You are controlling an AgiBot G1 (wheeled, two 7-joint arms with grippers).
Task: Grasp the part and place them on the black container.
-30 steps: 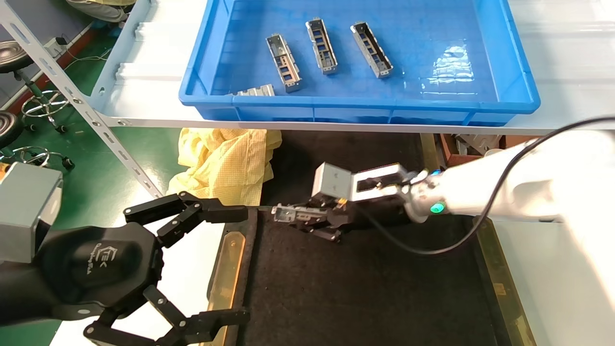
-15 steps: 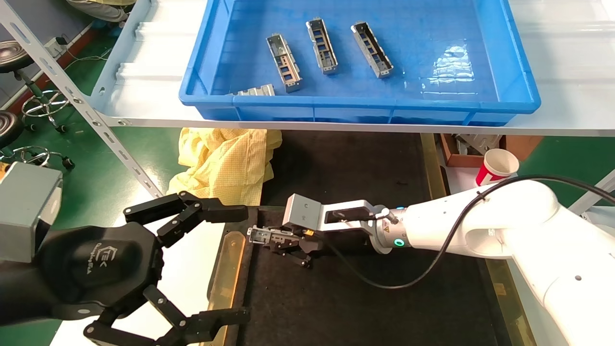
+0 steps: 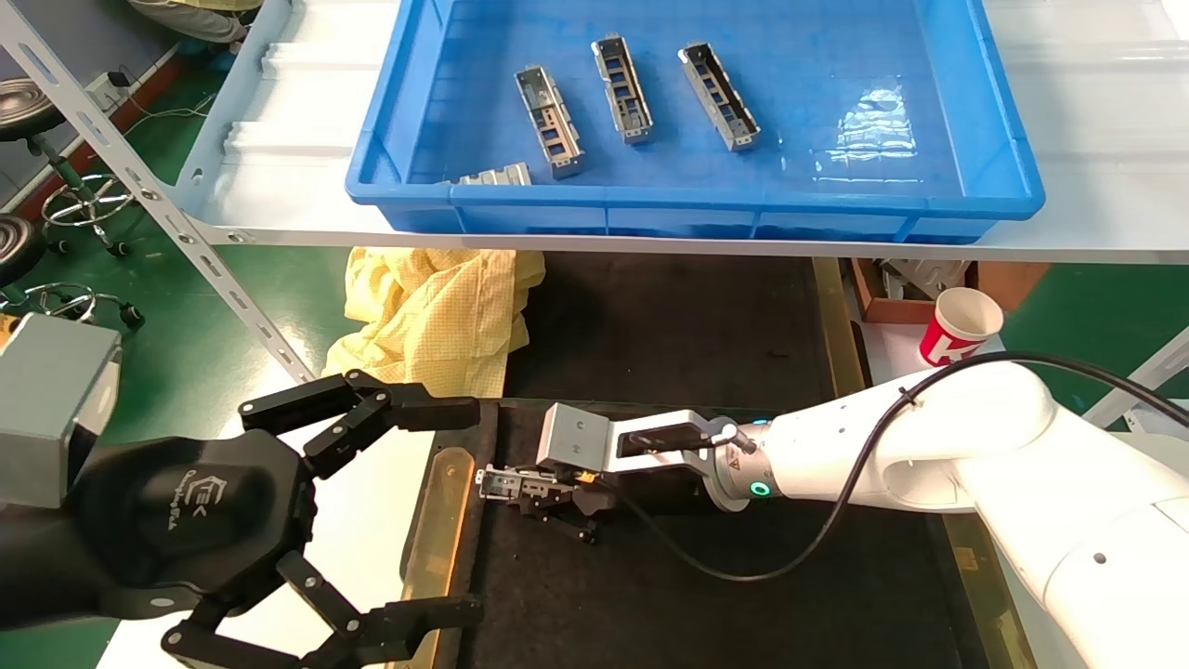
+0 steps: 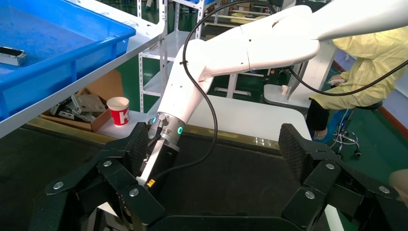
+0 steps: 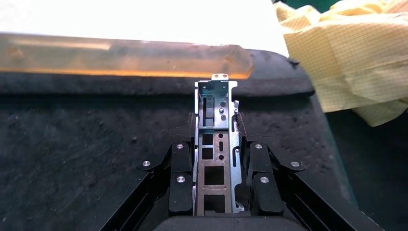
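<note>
We see silvery-grey part (image 5: 215, 144) in black right gripper (image 5: 216, 168) — black felt-like container (image 3: 706, 595) with amber strips (image 5: 125, 60); blue bin (image 3: 687, 200), yellow checked cloth (image 3: 437, 316), red-and-white cup (image 3: 961, 325).

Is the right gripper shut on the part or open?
Shut: the right gripper has its fingers pressed against both sides of the part above the black container.

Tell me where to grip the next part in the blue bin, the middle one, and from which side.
Take the middle part across its two long side walls near mid-length, coming down from above. It lies flat in the blue bin, open face up, with clear gaps to both neighbours. The right gripper holds its current part the same way over the black container.
</note>
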